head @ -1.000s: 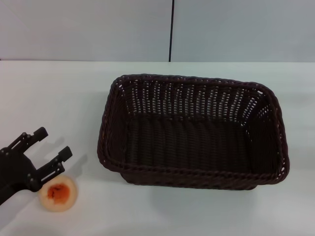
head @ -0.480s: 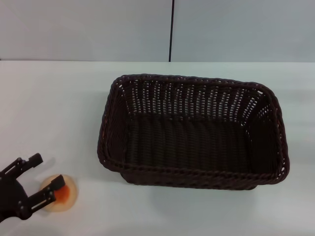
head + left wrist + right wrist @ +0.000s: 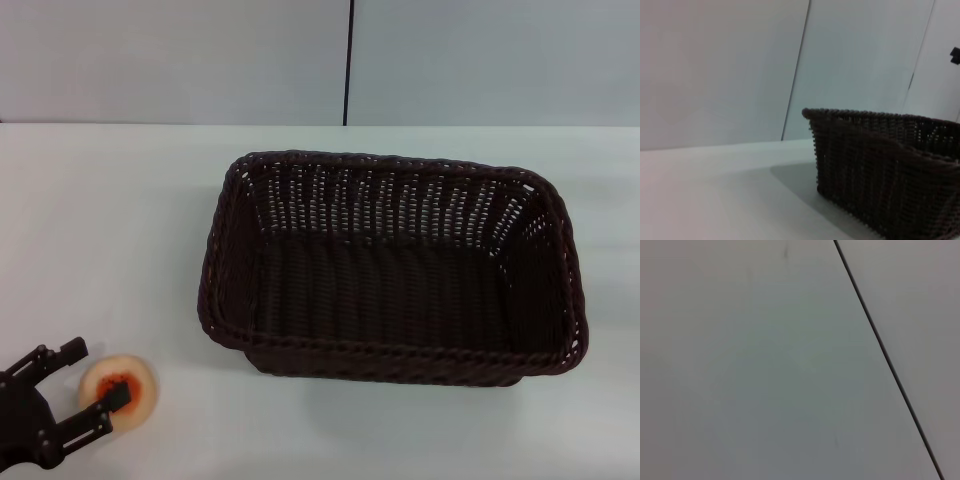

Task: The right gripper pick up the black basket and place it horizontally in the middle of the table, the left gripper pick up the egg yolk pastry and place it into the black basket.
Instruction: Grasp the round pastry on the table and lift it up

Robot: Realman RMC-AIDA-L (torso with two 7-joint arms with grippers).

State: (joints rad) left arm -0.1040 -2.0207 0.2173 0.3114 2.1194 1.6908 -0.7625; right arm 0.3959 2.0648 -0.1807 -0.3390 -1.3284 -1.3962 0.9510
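Note:
The black basket stands upright and lengthwise across the white table, a little right of centre, and it is empty. Its slatted side also shows in the left wrist view. The egg yolk pastry lies on the table near the front left corner, well apart from the basket. My left gripper is open at the pastry. One fingertip lies over its orange-red centre, the other is just off its left edge. The right gripper is out of view.
A grey wall with a dark vertical seam runs behind the table. The right wrist view shows only that wall and seam. Bare tabletop lies between the pastry and the basket.
My left gripper has drawn back toward the front left corner and sunk lower in the head view, its fingers now at the pastry. The pastry and basket have not moved.

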